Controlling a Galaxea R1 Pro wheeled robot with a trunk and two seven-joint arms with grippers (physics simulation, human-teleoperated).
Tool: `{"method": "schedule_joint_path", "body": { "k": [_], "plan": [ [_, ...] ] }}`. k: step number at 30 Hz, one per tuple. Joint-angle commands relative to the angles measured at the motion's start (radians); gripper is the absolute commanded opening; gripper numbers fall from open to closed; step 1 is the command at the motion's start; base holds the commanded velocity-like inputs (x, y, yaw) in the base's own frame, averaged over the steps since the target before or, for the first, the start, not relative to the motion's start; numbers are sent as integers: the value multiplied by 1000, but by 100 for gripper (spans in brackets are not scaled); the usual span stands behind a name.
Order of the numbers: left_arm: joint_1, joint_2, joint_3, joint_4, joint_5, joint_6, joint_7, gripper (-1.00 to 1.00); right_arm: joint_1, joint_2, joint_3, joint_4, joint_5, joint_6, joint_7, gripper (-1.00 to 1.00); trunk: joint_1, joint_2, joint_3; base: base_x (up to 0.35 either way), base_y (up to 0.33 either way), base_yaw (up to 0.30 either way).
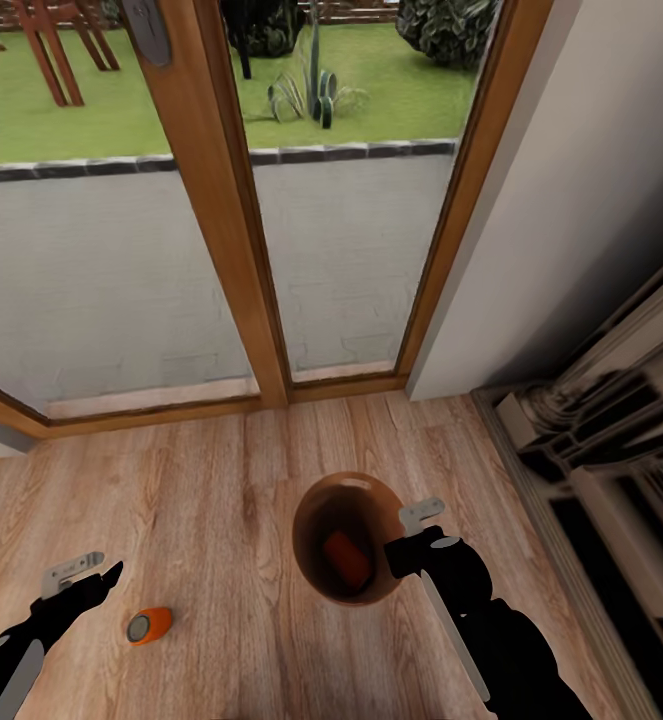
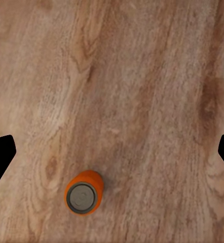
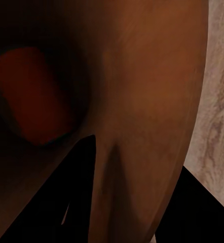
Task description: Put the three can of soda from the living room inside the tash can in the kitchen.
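Left gripper (image 1: 96,572) is hovering low over the plank floor (image 1: 221,480) with its jaws spread and nothing between them. An orange can (image 1: 149,626) is standing upright just beside it, toward the robot and slightly inboard, silvery top facing the wrist camera. Its long axis is vertical. Right gripper (image 1: 411,530) is clamping the trash can (image 1: 316,505) by its rim; a second orange can (image 1: 347,560) is resting inside. Judgement: the left arm is nearer.
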Motion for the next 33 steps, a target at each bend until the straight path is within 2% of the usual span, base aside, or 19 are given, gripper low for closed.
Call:
{"method": "schedule_joint_path", "body": {
  "k": [1, 11, 13, 19, 33],
  "plan": [
    [0, 0, 0, 0, 0, 0, 0, 100, 0, 0, 1, 0, -16, -1, 0, -100, 4, -7, -3, 0, 0, 0],
    [0, 0, 0, 0, 1, 0, -1, 100, 0, 0, 1, 0, -16, -1, 0, -100, 42, -77, -35, 0, 0, 0],
    [0, 0, 0, 0, 1, 0, -1, 100, 0, 0, 18, 0, -16, -1, 0, -100, 50, -91, -41, 0, 0, 0],
    [0, 0, 0, 1, 1, 0, -1, 100, 0, 0, 38, 0, -16, -1, 0, -100, 73, -133, -60, 0, 0, 0],
    [0, 1, 0, 9, -1, 0, -1, 100, 0, 0, 41, 0, -16, -1, 0, -100, 127, -231, -103, 0, 0, 0]
  ]
}}
